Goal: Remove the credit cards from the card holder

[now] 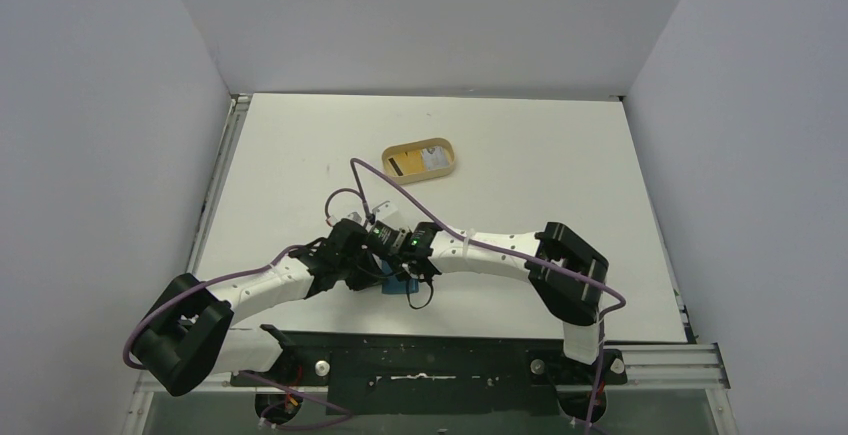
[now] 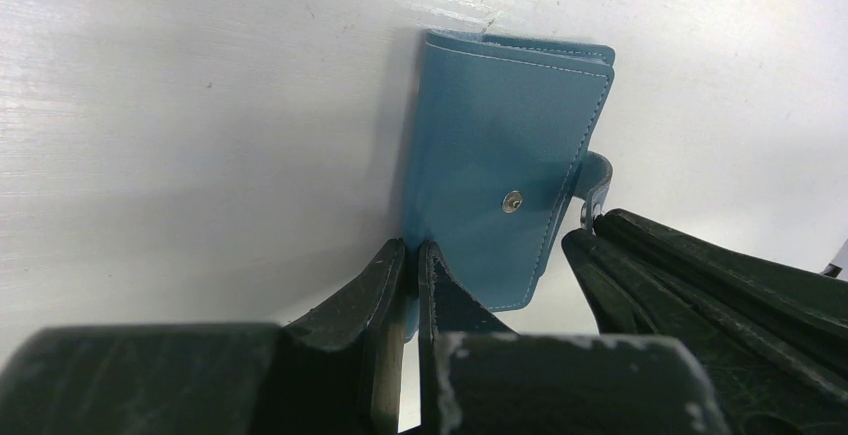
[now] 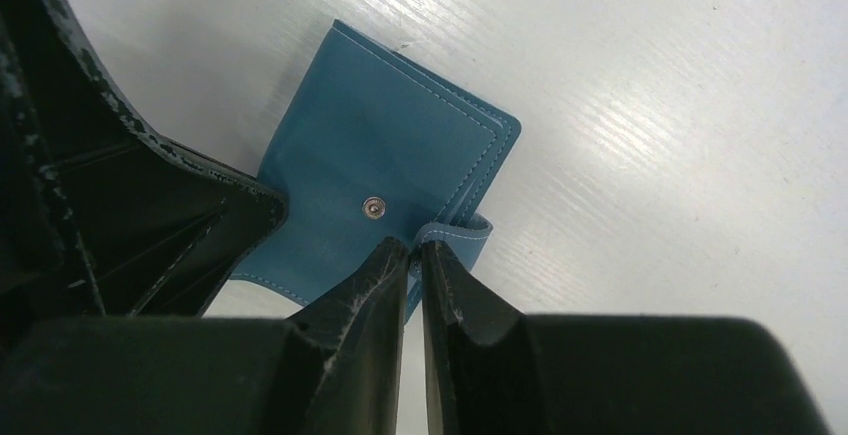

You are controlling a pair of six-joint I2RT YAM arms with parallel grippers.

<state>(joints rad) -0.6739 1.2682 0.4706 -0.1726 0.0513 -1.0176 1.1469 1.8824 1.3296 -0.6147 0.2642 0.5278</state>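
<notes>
Tan oval tray (image 1: 390, 161), contents unclear, white table (image 1: 540, 175)

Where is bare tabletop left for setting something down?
Free: the white tabletop right of the tan oval tray, and the stretch left of it. Crowded: the near centre, where the left hand and right hand both pinch the teal folded wallet.

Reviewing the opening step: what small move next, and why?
Probably the right gripper should lift the tab to swing the wallet open. It lies folded on the table, snap stud bare, tab loose; the right gripper looks pinched on the tab, the left gripper on the opposite edge.
</notes>
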